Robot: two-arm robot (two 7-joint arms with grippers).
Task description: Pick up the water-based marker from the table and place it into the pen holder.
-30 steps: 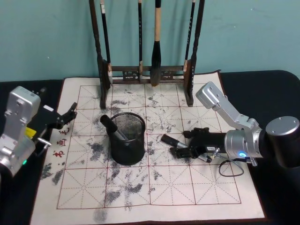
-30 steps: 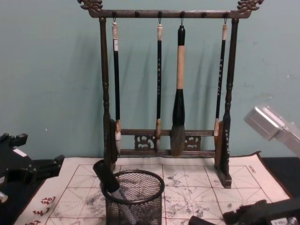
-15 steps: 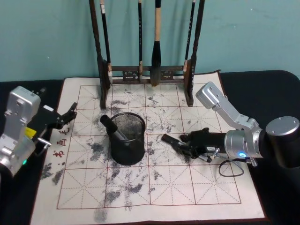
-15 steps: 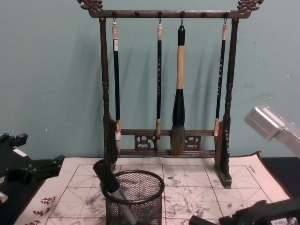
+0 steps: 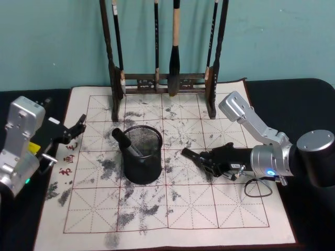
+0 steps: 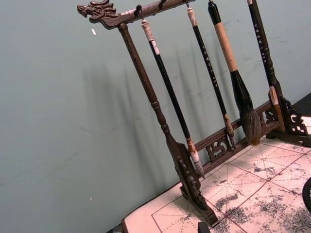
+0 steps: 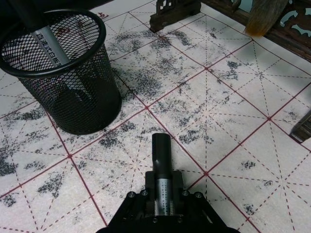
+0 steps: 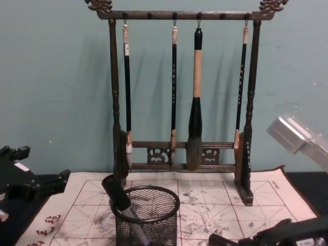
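Pen holder (image 5: 142,163) holds marker (image 5: 122,139); right pincer (image 5: 207,160) clamps second marker (image 5: 188,154); left pincer (image 5: 77,127) idle

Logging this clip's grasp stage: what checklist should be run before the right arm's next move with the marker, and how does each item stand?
1. Right gripper jaws closed on the water-based marker: ok.
2. Marker lifted off the mat: cannot tell.
3. Pen holder upright, mouth open: ok.
4. Room beside the other marker leaning inside: ok.
5. Left gripper parked at the mat's left edge, apart from the holder: ok.
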